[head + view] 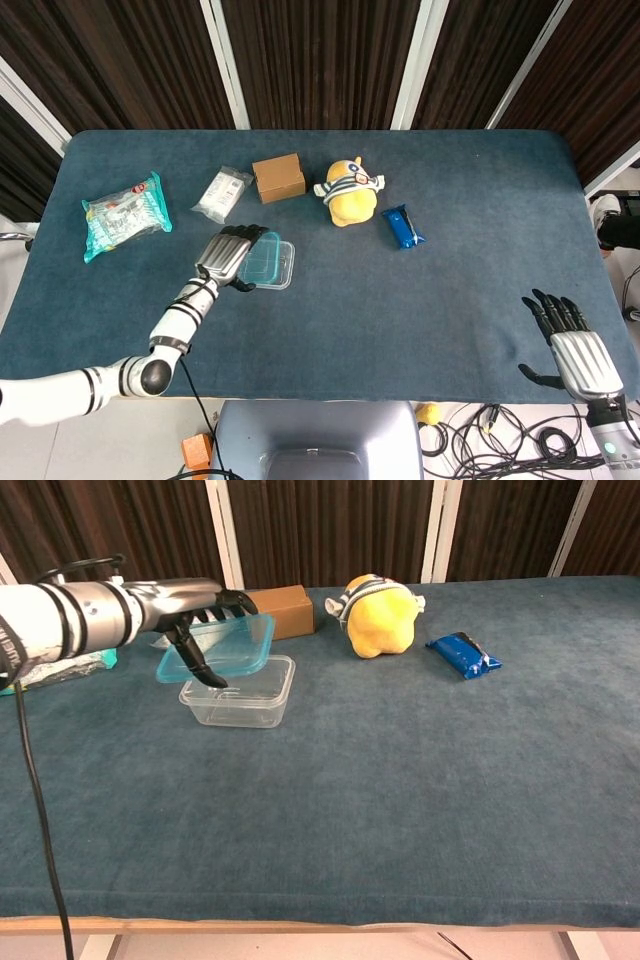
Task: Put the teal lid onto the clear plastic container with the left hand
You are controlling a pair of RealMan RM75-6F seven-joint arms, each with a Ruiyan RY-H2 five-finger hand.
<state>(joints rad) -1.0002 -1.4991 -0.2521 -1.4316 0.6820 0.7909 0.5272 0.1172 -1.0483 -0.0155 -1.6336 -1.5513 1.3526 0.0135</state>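
Note:
My left hand [229,257] [195,615] holds the teal lid [268,259] [230,648] by its left side, fingers over the top and thumb at its near edge. The lid hovers tilted just above the clear plastic container [240,692] [282,275], covering most of it in the head view. The container rests on the blue cloth near the table's middle left. My right hand [576,347] is open, fingers spread, at the table's near right edge, far from both objects and seen only in the head view.
Behind the container lie a brown cardboard box [279,178] [285,611], a white packet [222,193], a yellow plush toy [350,192] [379,614] and a blue snack bar [402,227] [462,654]. A teal wipes pack [124,215] lies far left.

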